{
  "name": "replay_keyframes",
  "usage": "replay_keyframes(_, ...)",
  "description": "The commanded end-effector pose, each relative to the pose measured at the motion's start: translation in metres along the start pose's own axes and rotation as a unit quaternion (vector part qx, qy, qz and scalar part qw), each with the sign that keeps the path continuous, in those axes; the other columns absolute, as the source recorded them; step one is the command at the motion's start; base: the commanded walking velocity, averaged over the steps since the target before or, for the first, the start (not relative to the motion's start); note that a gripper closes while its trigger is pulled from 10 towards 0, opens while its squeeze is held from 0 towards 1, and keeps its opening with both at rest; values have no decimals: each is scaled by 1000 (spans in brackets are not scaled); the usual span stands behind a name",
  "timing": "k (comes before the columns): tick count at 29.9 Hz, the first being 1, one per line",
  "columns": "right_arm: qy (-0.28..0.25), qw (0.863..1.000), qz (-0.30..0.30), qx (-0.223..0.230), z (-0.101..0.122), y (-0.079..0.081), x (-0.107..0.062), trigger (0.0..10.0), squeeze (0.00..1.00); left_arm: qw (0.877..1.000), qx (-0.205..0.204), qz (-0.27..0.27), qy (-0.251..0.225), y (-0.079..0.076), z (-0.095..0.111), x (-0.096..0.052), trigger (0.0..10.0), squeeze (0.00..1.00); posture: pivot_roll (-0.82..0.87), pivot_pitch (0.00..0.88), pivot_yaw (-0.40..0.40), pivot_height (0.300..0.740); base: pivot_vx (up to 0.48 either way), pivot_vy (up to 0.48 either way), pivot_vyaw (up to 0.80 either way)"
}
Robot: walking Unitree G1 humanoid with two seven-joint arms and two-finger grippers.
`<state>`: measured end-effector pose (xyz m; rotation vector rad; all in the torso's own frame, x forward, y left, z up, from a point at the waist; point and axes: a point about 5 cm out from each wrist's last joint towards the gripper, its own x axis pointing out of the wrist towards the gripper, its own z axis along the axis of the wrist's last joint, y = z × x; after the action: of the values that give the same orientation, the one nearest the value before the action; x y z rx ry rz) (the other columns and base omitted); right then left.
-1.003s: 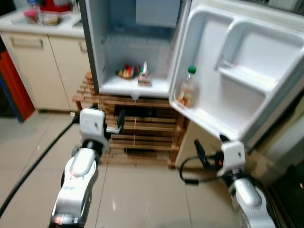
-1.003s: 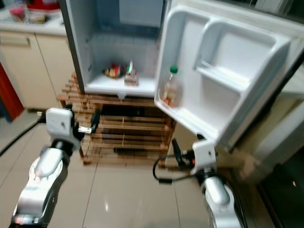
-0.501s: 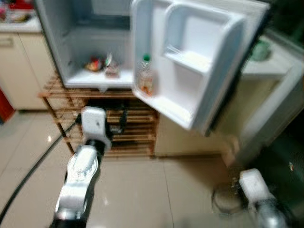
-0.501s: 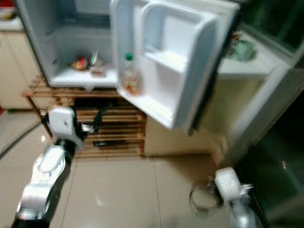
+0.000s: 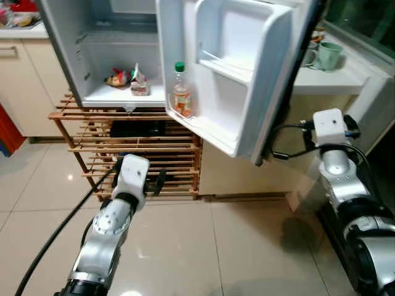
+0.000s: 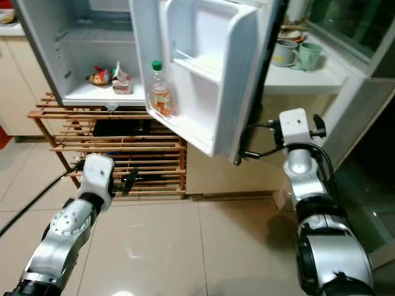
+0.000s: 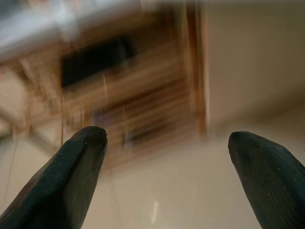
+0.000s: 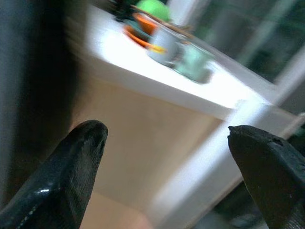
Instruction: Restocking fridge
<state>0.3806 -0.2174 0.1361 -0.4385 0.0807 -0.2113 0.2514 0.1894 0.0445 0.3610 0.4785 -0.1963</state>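
You are in a kitchen with a tiled floor (image 5: 185,246). The fridge (image 5: 99,55) stands wide open on a wooden rack (image 5: 154,148). Its shelf holds a few snacks (image 5: 126,79), and a bottle (image 5: 180,89) sits in the door (image 5: 247,74). Cups (image 6: 299,54) wait on the tabletop (image 6: 308,77) nearby. Your left pincer (image 7: 162,157) and right pincer (image 8: 164,152) are both spread apart and hold nothing. I think most of the job is done.

Glossy beige tile floor (image 5: 203,246) is reflecting ceiling light. A slatted wooden rack (image 5: 148,151) is standing against cream cabinets (image 5: 24,86), and a white counter (image 6: 308,77) with mugs (image 6: 296,54) is running beside a dark window (image 6: 352,24) on the right.
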Motion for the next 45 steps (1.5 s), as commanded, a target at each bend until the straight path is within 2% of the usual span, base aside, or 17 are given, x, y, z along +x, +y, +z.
replay_keyframes(1, -20, 1000, 6, 10, 18, 4, 6, 10000, 0, 999, 14, -23, 33, -5, -11, -2, 10000, 0, 44, 0, -29, 740, 0, 0, 0)
replay_keyframes(12, -55, 991, 70, 96, 47, 40, 5, 10000, 0, 994, 49, -78, 58, -18, -19, 0, 10000, 0, 1, 0, -2, 740, 0, 0, 0)
replay_keyframes(15, -85, 978, 126, 140, 64, 58, 1, 10000, 0, 992, 56, -99, 62, -25, -19, 2, 10000, 0, -18, 0, 4, 740, 0, 0, 0)
replay_keyframes(17, -136, 940, 267, 162, 82, 89, -15, 10000, 0, 990, 60, -113, 63, -28, -18, 4, 10000, 0, -27, 0, 3, 740, 0, 0, 0)
replay_keyframes(18, -136, 940, 267, 162, 82, 89, -15, 10000, 0, 990, 60, -113, 63, -28, -18, 4, 10000, 0, -27, 0, 3, 740, 0, 0, 0)
replay_keyframes(20, -158, 888, 391, 184, 89, 102, -37, 10000, 0, 988, 56, -125, 65, -31, -17, 6, 10000, 0, -44, 0, 5, 740, 0, 0, 0)
replay_keyframes(21, -156, 861, 441, 199, 86, 100, -51, 10000, 0, 985, 62, -141, 73, -36, -20, 5, 10000, 0, -54, 0, 6, 740, 0, 0, 0)
replay_keyframes(22, -156, 861, 441, 199, 86, 100, -51, 10000, 0, 985, 62, -141, 73, -36, -20, 5, 10000, 0, -54, 0, 6, 740, 0, 0, 0)
replay_keyframes(25, -123, 763, 589, 234, 70, 77, -108, 10000, 0, 972, 88, -189, 105, -48, -35, -1, 10000, 0, -88, 0, 6, 740, 0, 0, 0)
replay_keyframes(27, -117, 753, 601, 243, 68, 71, -118, 10000, 0, 971, 91, -195, 108, -49, -36, -1, 10000, 0, -96, 0, 5, 740, 0, 0, 0)
replay_keyframes(30, -102, 765, 570, 282, 60, 57, -116, 10000, 0, 971, 79, -199, 106, -51, -37, 2, 10000, 0, -116, 0, 2, 740, 0, 0, 0)
replay_keyframes(32, -66, 797, 533, 278, 39, 54, -107, 10000, 0, 974, 65, -197, 97, -52, -36, 9, 10000, 0, -119, 0, -1, 740, 0, 0, 0)
replay_keyframes(34, -58, 804, 523, 277, 35, 54, -106, 10000, 0, 974, 61, -195, 94, -52, -36, 11, 10000, 0, -119, 0, -2, 740, 0, 0, 0)
replay_keyframes(38, -23, 866, 429, 257, 19, 52, -93, 10000, 0, 983, 21, -173, 64, -51, -28, 20, 10000, 0, -114, 0, -9, 740, 0, 0, 0)
replay_keyframes(41, -20, 939, 309, 149, -3, 46, -82, 10000, 0, 992, -23, -125, -26, -41, 6, 28, 10000, 0, -92, 0, -28, 740, 0, 0, 0)
replay_keyframes(42, -20, 939, 309, 149, -3, 46, -82, 10000, 0, 992, -23, -125, -26, -41, 6, 28, 10000, 0, -92, 0, -28, 740, 0, 0, 0)
replay_keyframes(45, -9, 957, 257, 133, -18, 47, -83, 10000, 0, 987, -43, -97, -121, -32, 50, 24, 10000, 0, -74, 0, -39, 740, 0, 0, 0)
